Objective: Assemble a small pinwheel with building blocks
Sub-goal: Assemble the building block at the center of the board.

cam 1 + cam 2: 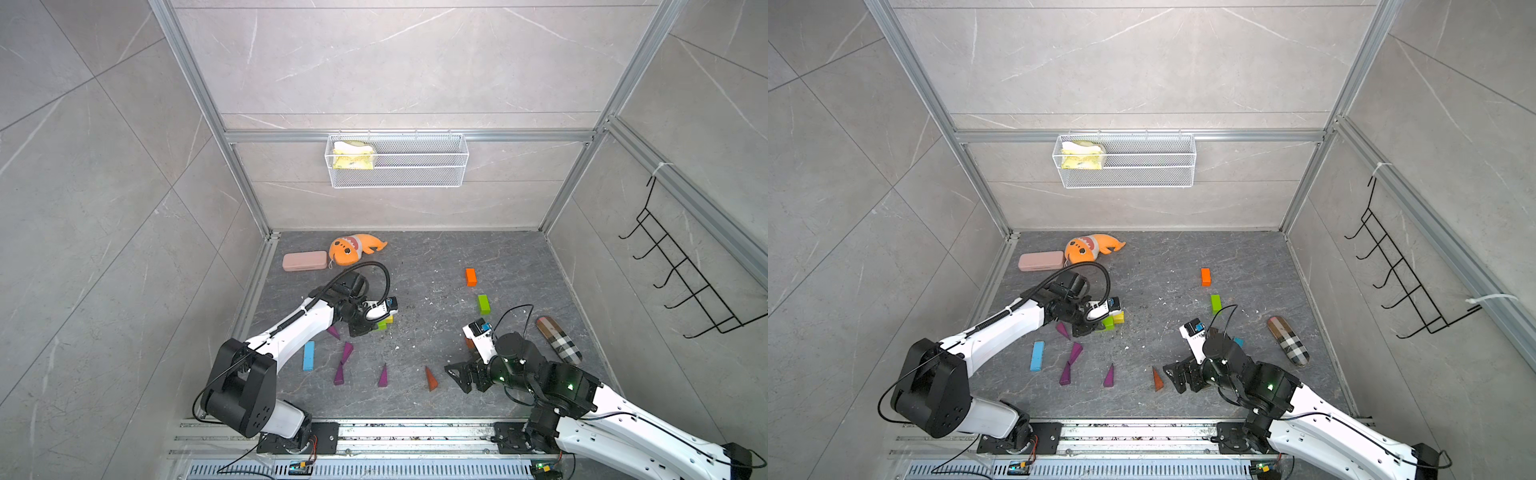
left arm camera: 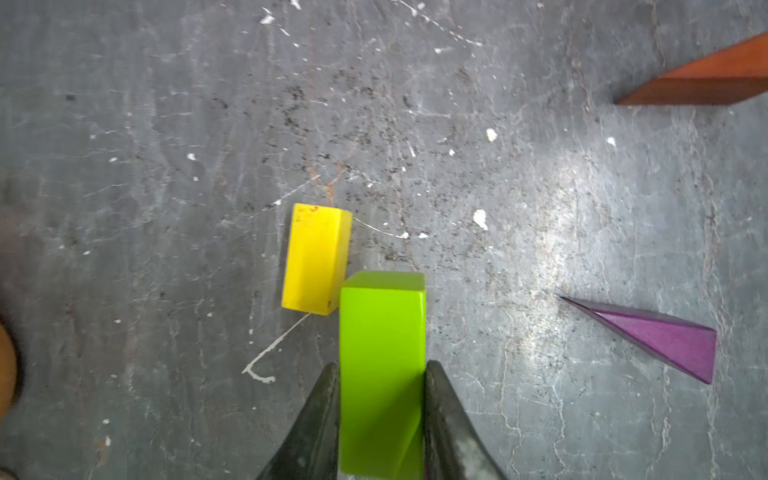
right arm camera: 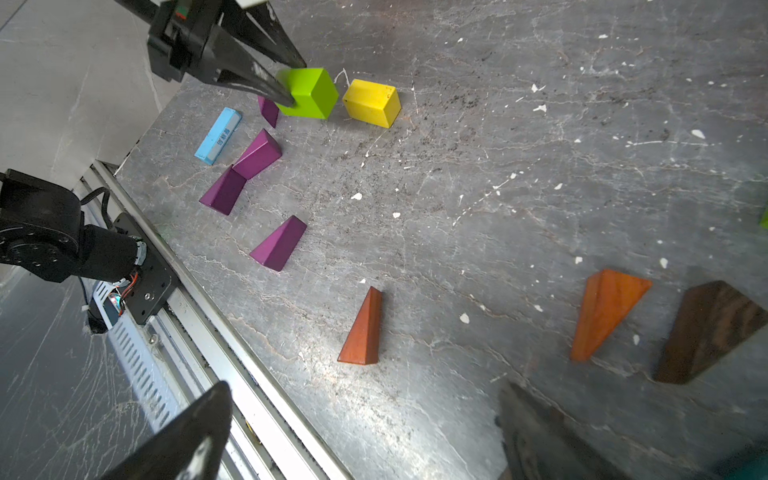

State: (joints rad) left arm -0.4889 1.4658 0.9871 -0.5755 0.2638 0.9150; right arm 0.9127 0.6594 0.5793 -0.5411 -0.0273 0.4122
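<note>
- Grey marbled wall tiles and aluminium framing are enclosing a dark, scuffed surface (image 1: 436, 257) that is carrying all the pieces.
- Left fingers (image 2: 382, 368) are clamping a green brick (image 2: 382, 324) by its long sides, left of the surface's middle. Whether the brick is resting on the surface or hanging just above it is not clear.
- The brick's free end is sitting just beside a yellow brick (image 2: 316, 257), which is lying flat.
- Right fingers (image 1: 457, 378) are standing wide apart, gripping nothing, and hovering over the near right part beside a red-brown wedge (image 1: 431, 379).
- An orange wedge (image 3: 606, 311) and a dark brown wedge (image 3: 706, 332) are lying side by side near the right fingers.
- A purple wedge (image 1: 347, 351) is touching a second purple wedge (image 1: 339, 374) end to end. A third purple wedge (image 1: 382, 376) is lying apart from them, and a fourth purple wedge (image 1: 332, 331) is peeking out from under the left arm.
- A light-blue bar (image 3: 219, 135) is lying next to the purple pieces. Its side face is showing a strip of dark print, too small to read.
- An orange brick (image 1: 471, 277) and another green brick (image 1: 483, 304) are lying far right, well apart from the clamped one.
- A pink case (image 1: 304, 261) and an orange plush shark (image 1: 353, 249) are sitting in the far left corner, and a tan check-patterned case (image 1: 559, 340) is lying by the right edge.
- A wire basket (image 1: 419, 166) is hanging on the back wall, and a black hook rack (image 1: 685, 270) is hanging on the right wall.
</note>
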